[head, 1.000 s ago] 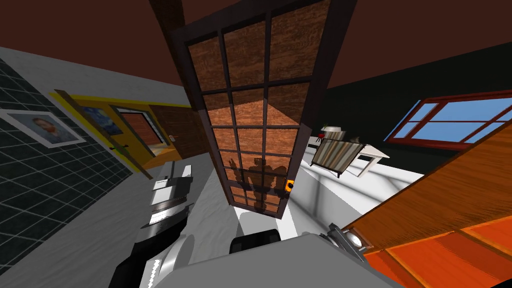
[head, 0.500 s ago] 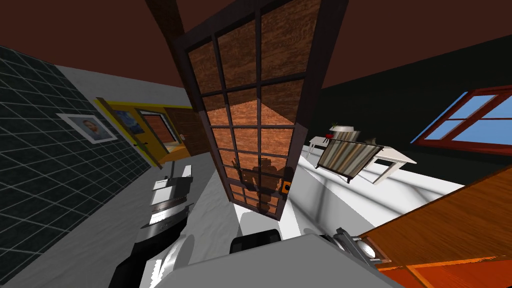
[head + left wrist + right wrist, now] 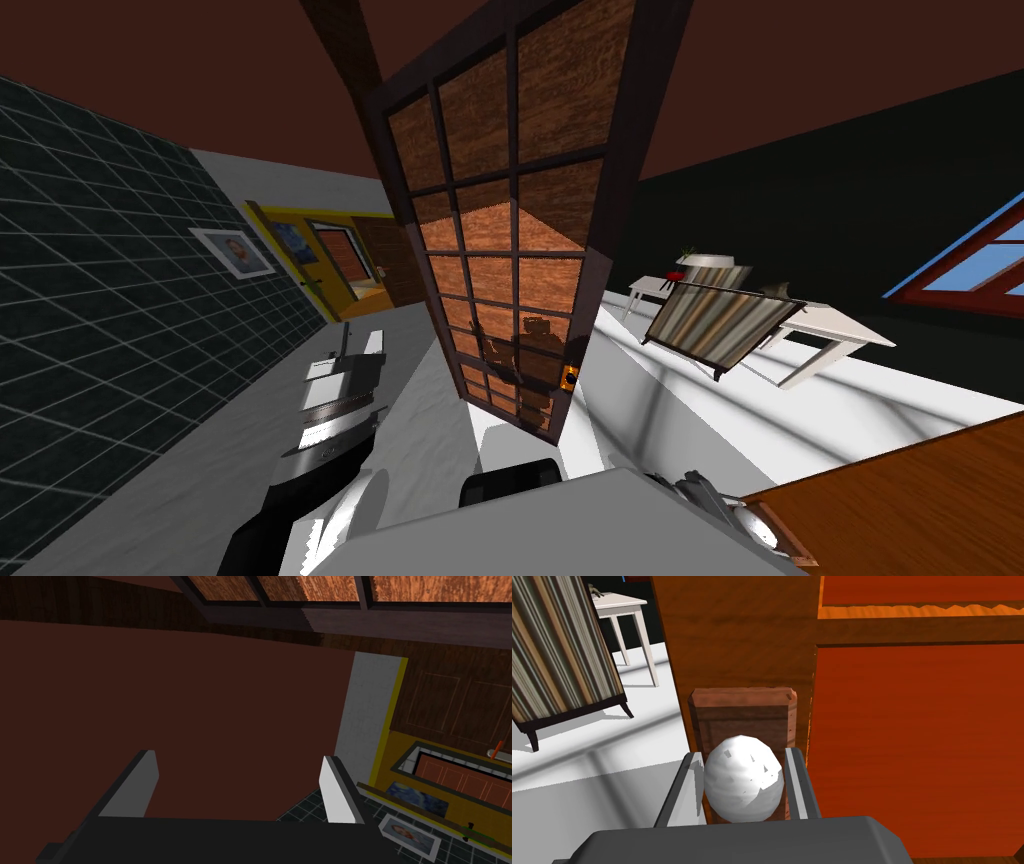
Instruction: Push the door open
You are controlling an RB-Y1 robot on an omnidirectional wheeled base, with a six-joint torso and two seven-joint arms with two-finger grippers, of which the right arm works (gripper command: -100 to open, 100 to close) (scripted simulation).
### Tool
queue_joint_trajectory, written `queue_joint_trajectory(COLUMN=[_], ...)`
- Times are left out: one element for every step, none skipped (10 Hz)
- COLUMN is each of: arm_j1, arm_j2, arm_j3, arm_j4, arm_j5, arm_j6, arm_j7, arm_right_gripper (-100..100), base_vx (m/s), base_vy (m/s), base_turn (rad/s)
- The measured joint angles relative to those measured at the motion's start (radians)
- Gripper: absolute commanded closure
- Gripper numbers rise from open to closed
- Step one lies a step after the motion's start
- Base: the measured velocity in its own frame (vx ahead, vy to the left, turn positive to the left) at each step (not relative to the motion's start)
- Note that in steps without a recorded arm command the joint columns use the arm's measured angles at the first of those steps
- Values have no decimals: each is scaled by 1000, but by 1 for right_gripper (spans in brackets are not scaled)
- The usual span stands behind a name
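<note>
Right tool is clamped shut on the white knob of the orange-brown wooden door, one blade pressed against each side of the ball. The knob's brown backplate sits just past the fingertips. So the door is directly ahead of that tool, with its free edge just beside the knob on the side away from the orange panel. Left tool is wide open with nothing between its blades, off on my other side, well apart from the door and not helping.

What worries me from here:

- The knob is a smooth-looking ball and the blades are thin, pinching it only at its widest part. Push hard straight ahead and I reckon the ball could squirt out between them, and then the tool would jab into the backplate or the wood
- A door swings in an arc. If the wrist doesn't turn with it, the blades would get twisted around the knob and probably slide off sideways
- There's a striped chair beyond the door's free edge, apart from it for now. I can't tell from here which way the door swings, so if it goes that way, a big shove might bang into it
</note>
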State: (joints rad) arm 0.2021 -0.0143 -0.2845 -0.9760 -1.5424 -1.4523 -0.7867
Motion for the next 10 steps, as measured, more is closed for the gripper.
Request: queue_joint_trajectory(arm_j1=[-7,-6,-12,-13,-14,-11,-9,-5,-7,-7], arm_j2=[4,14,19,19,7,3,-4,-9,-16,-19], arm_j3=[-12,-22,-34,-36,-42,-47,-53,-58,-67,-75], arm_j4=[7,0,10,12,20,18,16,10,14,22], arm_j5=[-14,-26,-39,-41,-59,-71,-84,-93,-105,-120], arm_j6=[-15,-31,-48,-52,-53,-59,-69,-78,-87,-98], arm_j7=[4,12,13,12,8,8,8,10,11,6], arm_right_gripper=[100,100,100,100,100,100,100,100,100,100], base_vx=[-10,-12,-10,-7,-26,-47,-32,3,14,7], base_vy=[-138,-134,-59,-135,-185,-194,-205,-197,-219,-222], base_turn=[153,155,29,-9,-3,-8,-15,-29,-18,-8])
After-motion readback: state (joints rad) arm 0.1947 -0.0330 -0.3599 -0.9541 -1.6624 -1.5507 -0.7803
